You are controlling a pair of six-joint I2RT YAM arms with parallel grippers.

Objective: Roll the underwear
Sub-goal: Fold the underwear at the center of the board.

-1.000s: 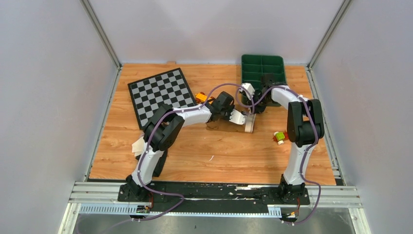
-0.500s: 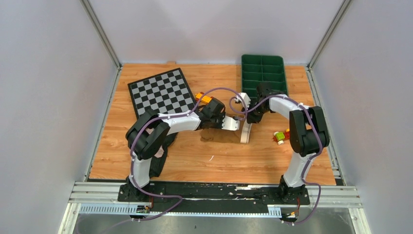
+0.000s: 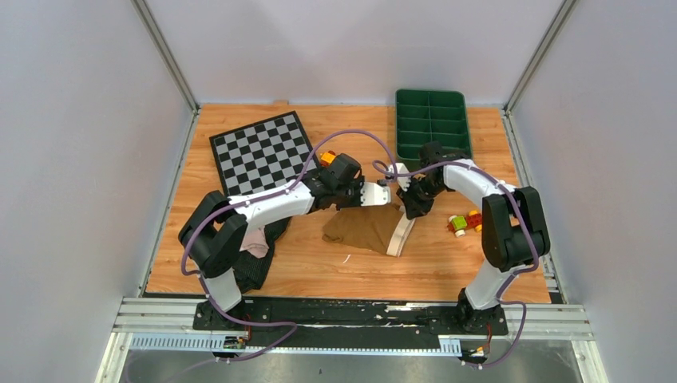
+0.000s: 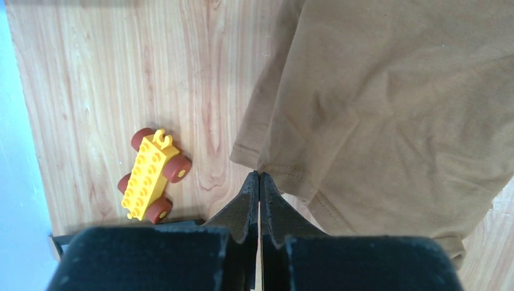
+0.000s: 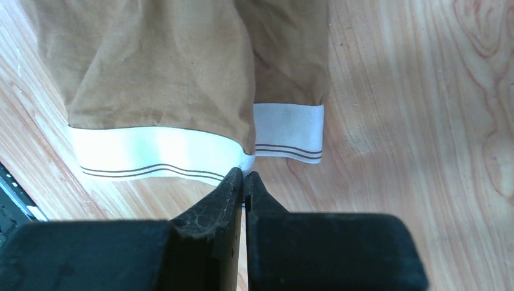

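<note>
Robotics lab test cell: a wood-grain table (image 3: 431,271) boxed in by plain grey panels (image 3: 80,159) on aluminium posts (image 3: 164,52), with a cabled left arm (image 3: 271,203) and right arm (image 3: 487,187) bolted to a metal rail (image 3: 351,315), beside a checkerboard mat (image 3: 259,152).

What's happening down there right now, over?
Left gripper shut on tan underwear hem. Right gripper shut on its cream waistband. Cloth spread between them, unrolled. Yellow toy car beside it, not touching.

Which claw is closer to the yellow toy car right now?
Left. The left claw pinches a hem of the tan underwear near the yellow toy car; the right claw grips the waistband, farther across the garment.
</note>
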